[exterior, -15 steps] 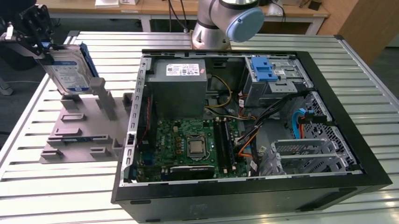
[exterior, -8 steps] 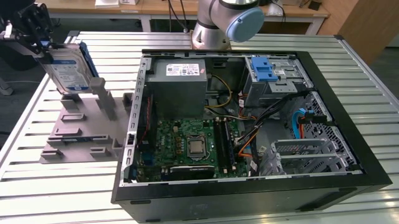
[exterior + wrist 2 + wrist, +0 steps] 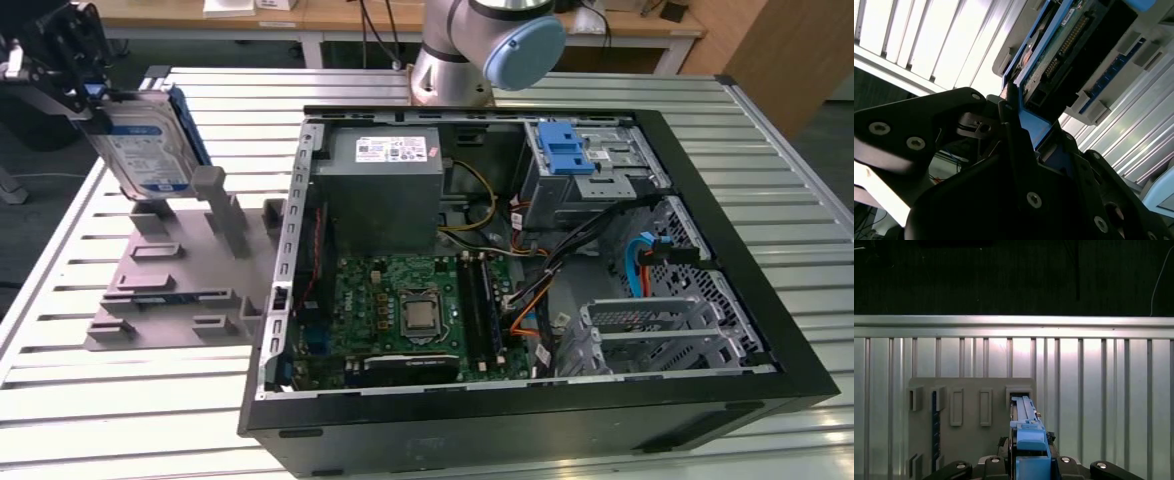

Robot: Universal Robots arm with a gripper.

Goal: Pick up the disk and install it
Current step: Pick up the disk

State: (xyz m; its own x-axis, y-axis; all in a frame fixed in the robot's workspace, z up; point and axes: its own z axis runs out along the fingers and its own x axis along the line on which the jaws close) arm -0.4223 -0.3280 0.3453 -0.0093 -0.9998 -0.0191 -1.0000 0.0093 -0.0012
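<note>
The disk (image 3: pixel 140 140) is a grey drive with a blue-and-white label and blue rails. It stands on edge, slightly tilted, at the exterior view's far left. My gripper (image 3: pixel 91 92) is shut on its upper end. The disk's lower end is at the upright posts of the grey holder stand (image 3: pixel 174 270); whether it still sits in a slot I cannot tell. In the first wrist view the disk's blue rail (image 3: pixel 1026 432) runs out from my gripper (image 3: pixel 1029 465) over the stand's slots (image 3: pixel 969 412). In the second wrist view the black fingers (image 3: pixel 1014 145) clamp the blue rail of the disk (image 3: pixel 1064 45).
To the exterior view's right of the stand lies the open computer case (image 3: pixel 747 250), showing a motherboard (image 3: pixel 407 310), a grey power supply box (image 3: pixel 380 190) and a silver drive cage with a blue latch (image 3: pixel 571 150). The arm's base (image 3: pixel 467 50) stands behind it on the slatted metal table (image 3: pixel 107 420).
</note>
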